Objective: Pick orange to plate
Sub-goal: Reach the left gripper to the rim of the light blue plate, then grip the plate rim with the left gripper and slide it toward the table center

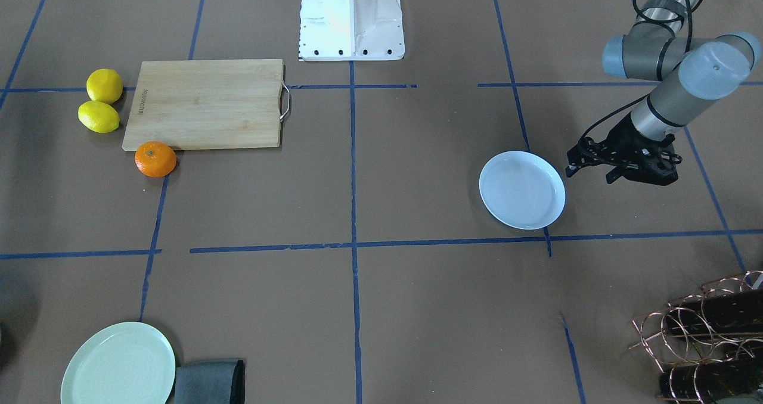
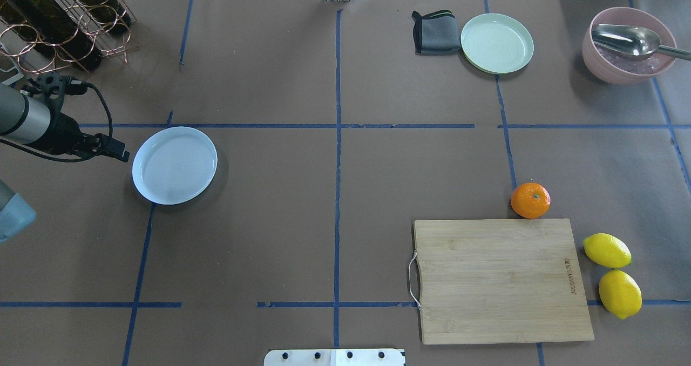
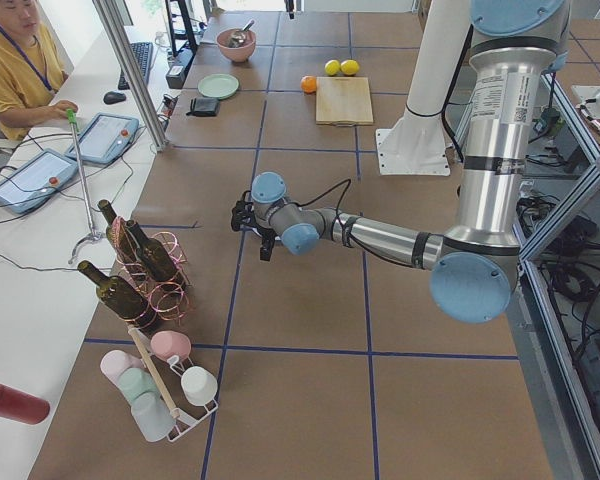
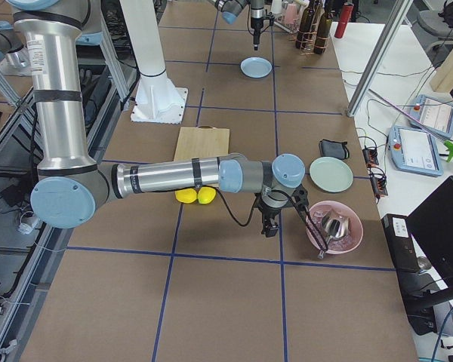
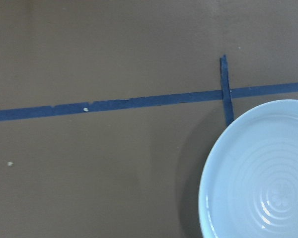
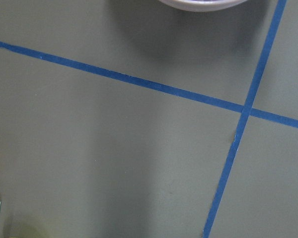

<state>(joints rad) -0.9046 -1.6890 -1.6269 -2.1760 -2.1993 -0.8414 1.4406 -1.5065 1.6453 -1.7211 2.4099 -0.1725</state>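
Observation:
The orange (image 1: 155,159) (image 2: 530,200) rests on the brown table, touching the far edge of a wooden cutting board (image 2: 499,279). Far across the table lies the pale bluish-white plate (image 1: 522,189) (image 2: 174,164) (image 5: 258,183), with nothing on it. My left gripper (image 1: 632,168) (image 2: 105,146) hovers just beside the plate's outer rim; it is wide open. My right gripper (image 4: 270,226) shows only in the exterior left and right views, low over the table near the pink bowl; I cannot tell whether it is open or shut.
Two yellow lemons (image 2: 607,250) (image 2: 620,293) lie beside the board. A pale green plate (image 2: 496,43), a grey cloth (image 2: 434,31) and a pink bowl (image 2: 629,53) holding a metal scoop stand at the far edge. A bottle rack (image 2: 59,26) stands behind my left arm.

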